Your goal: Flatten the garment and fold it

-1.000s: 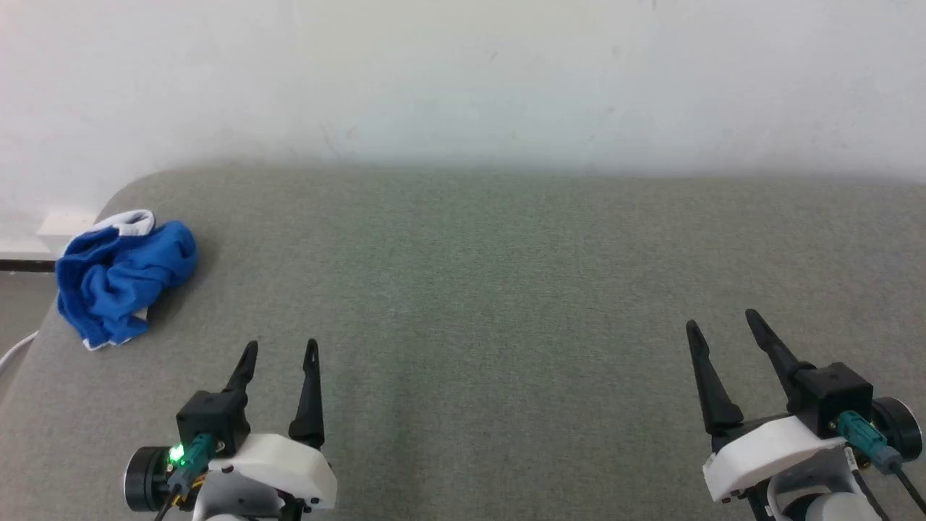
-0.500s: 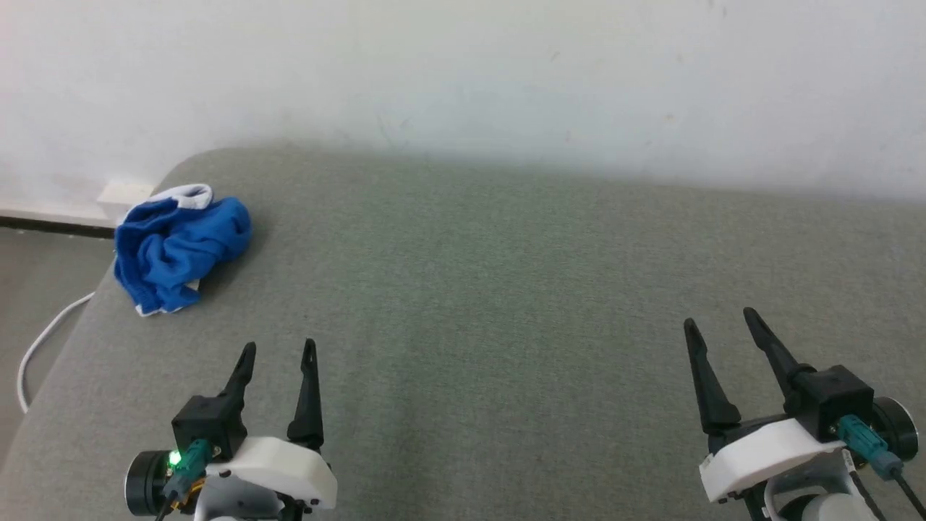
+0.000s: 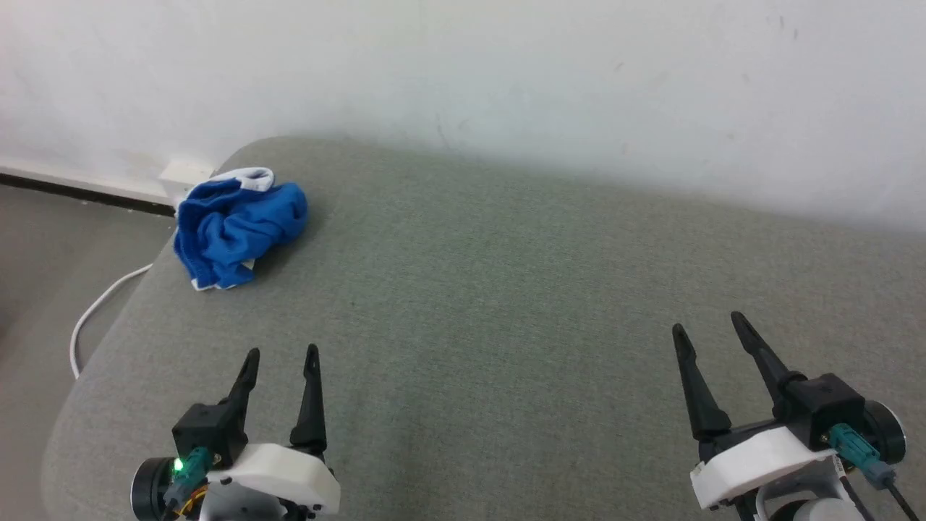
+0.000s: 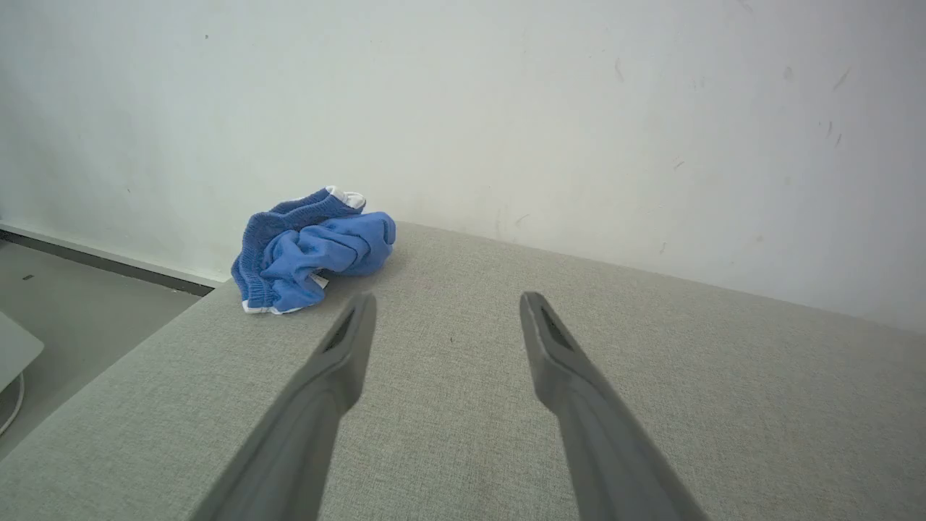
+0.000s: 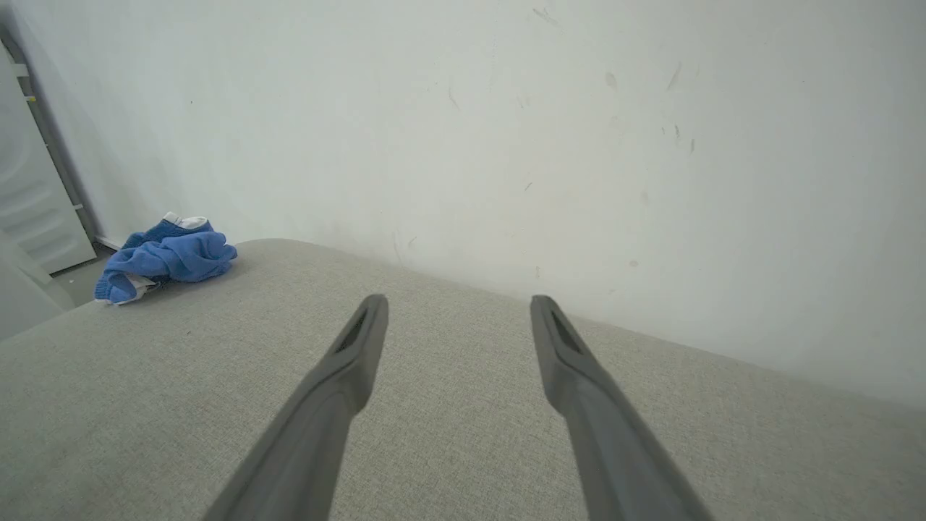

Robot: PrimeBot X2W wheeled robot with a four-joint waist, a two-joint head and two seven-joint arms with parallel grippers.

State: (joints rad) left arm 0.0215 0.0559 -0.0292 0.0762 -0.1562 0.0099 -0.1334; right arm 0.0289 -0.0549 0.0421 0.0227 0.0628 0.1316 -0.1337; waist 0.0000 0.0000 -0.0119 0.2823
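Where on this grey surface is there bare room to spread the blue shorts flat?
The grey surface is bare from the wall down to the open left gripper and open right gripper, and across its whole middle and right. Only the far left corner is taken, by the crumpled shorts near the edge.

Layout: garment (image 3: 235, 231) lying on bench (image 3: 506, 289), far-left corner.
Near side: left tool (image 3: 282, 350) and right tool (image 3: 708, 323) hanging well apart; wall (image 3: 463, 72) standing behind.

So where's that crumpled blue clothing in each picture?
Head view: the garment lies upper left, at the grey surface's far corner.
Left wrist view: the garment sits left of centre, near the surface's edge.
Right wrist view: the garment is small, far left.
Shared landmark: the white wall behind it.
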